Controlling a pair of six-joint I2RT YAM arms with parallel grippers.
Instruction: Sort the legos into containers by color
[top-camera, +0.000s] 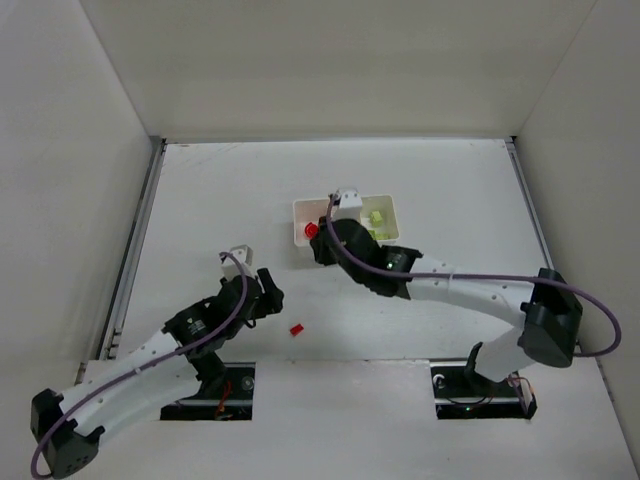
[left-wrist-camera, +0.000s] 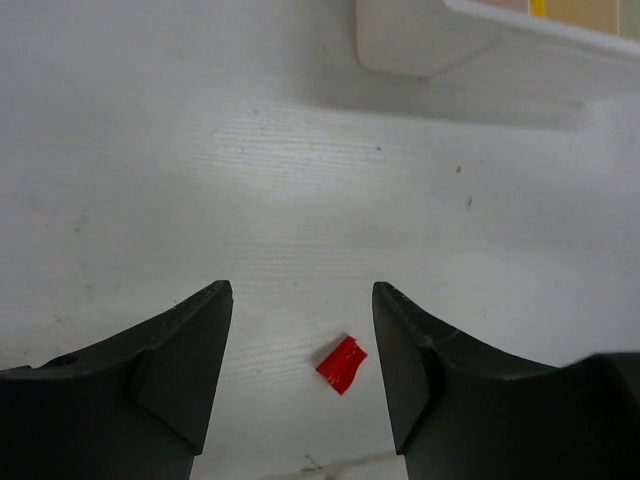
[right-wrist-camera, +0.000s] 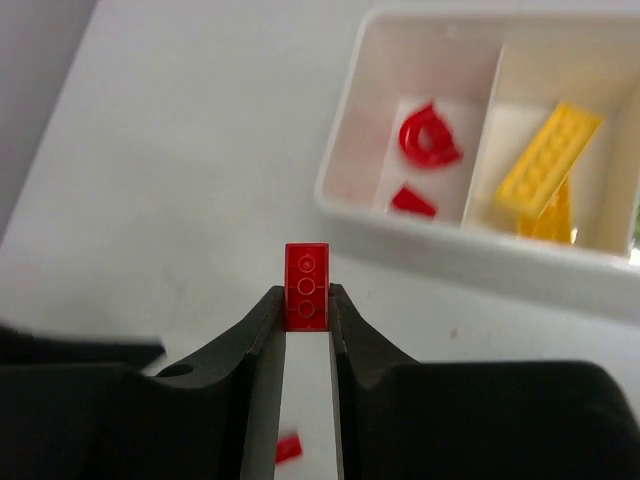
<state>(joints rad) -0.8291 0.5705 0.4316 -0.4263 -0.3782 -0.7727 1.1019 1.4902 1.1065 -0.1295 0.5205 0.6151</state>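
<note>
My right gripper (right-wrist-camera: 306, 297) is shut on a small red lego plate (right-wrist-camera: 306, 285), which stands upright between the fingertips just short of the white tray (right-wrist-camera: 460, 245). The tray's left compartment holds two red legos (right-wrist-camera: 430, 135); the middle one holds yellow legos (right-wrist-camera: 548, 155). From above, a light green lego (top-camera: 375, 217) lies in the right compartment. My left gripper (left-wrist-camera: 302, 300) is open, and a loose red lego (left-wrist-camera: 341, 364) lies on the table beyond and below its fingers, touching neither. In the top view this lego (top-camera: 296, 329) lies right of the left gripper (top-camera: 268, 293).
The tray (top-camera: 298, 215) sits mid-table toward the back, and the right arm (top-camera: 450, 285) reaches to its near left corner. White walls enclose the table on three sides. The tray's corner (left-wrist-camera: 440, 45) shows at the top right of the left wrist view.
</note>
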